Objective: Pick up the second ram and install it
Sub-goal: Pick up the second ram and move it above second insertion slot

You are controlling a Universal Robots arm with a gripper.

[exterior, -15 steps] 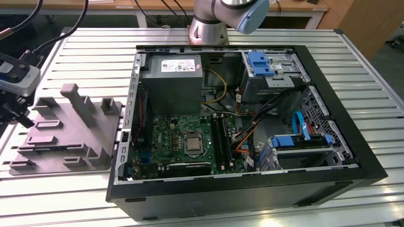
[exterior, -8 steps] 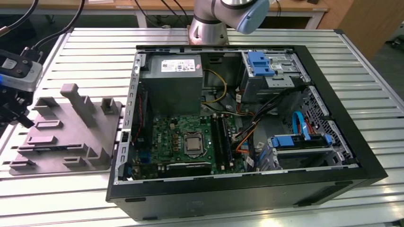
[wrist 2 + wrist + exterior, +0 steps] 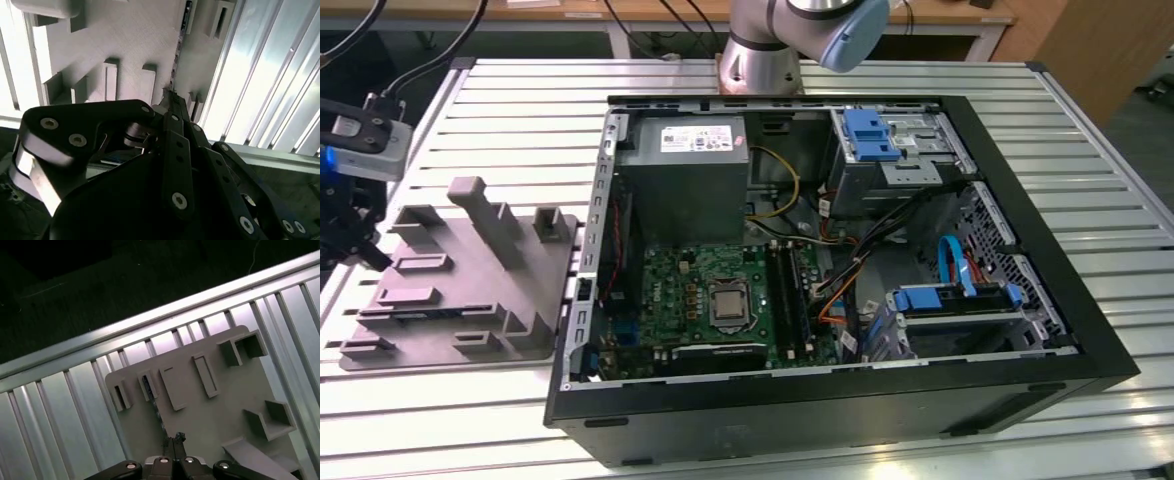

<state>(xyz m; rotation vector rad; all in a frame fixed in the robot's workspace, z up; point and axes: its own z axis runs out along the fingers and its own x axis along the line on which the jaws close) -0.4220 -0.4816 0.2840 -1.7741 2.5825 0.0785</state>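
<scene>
One tool [image 3: 173,439] — tips pressed together — over one tray [image 3: 235,395] holding the second ram [image 3: 147,384].

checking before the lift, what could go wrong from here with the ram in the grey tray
1. The gripper seems to sit over about the middle of the second ram. A hold nearer one end could let the thin stick tilt or twist.
2. The ram stands on edge between raised blocks of the grey tray. A slanted pull might snag it on them.
</scene>
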